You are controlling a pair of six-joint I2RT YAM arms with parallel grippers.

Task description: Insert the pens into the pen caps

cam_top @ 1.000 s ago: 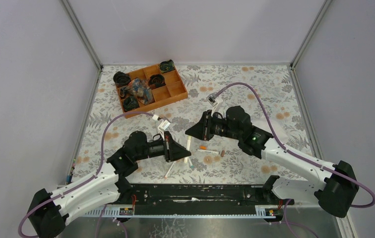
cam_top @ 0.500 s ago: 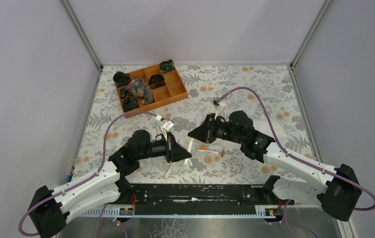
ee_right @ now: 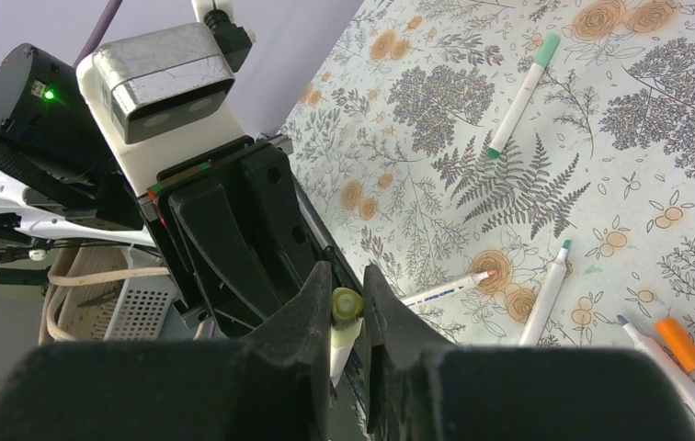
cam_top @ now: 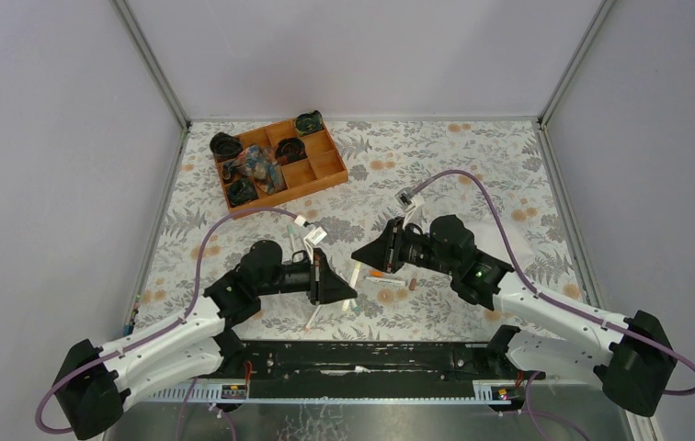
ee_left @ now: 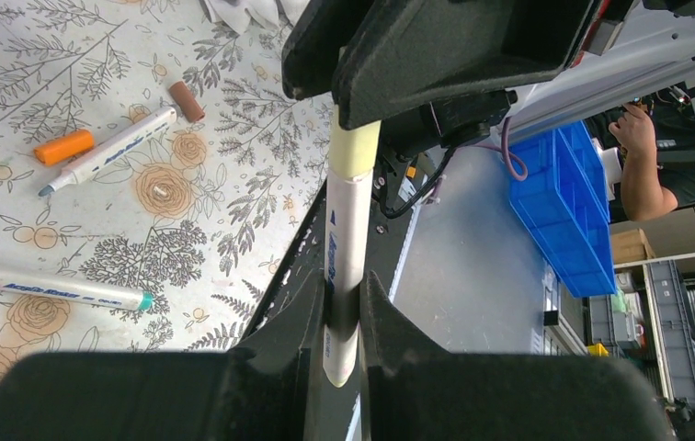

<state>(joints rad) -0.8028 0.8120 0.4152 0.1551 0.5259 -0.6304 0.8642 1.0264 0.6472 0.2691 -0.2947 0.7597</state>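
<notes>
We look down from high above the near edge of the counter (cam_top: 472,156), far enough to take in all of it. Our two wrist views sit close behind the left gripper (ee_left: 344,299) and right gripper (ee_right: 347,303), facing each other. They share the pen (ee_left: 346,239) and cap (ee_left: 354,152) between them, seen close up.

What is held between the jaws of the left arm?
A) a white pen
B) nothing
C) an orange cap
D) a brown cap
A: the left gripper has its jaws pressed on a white pen, whose top end meets a yellowish cap.
</notes>
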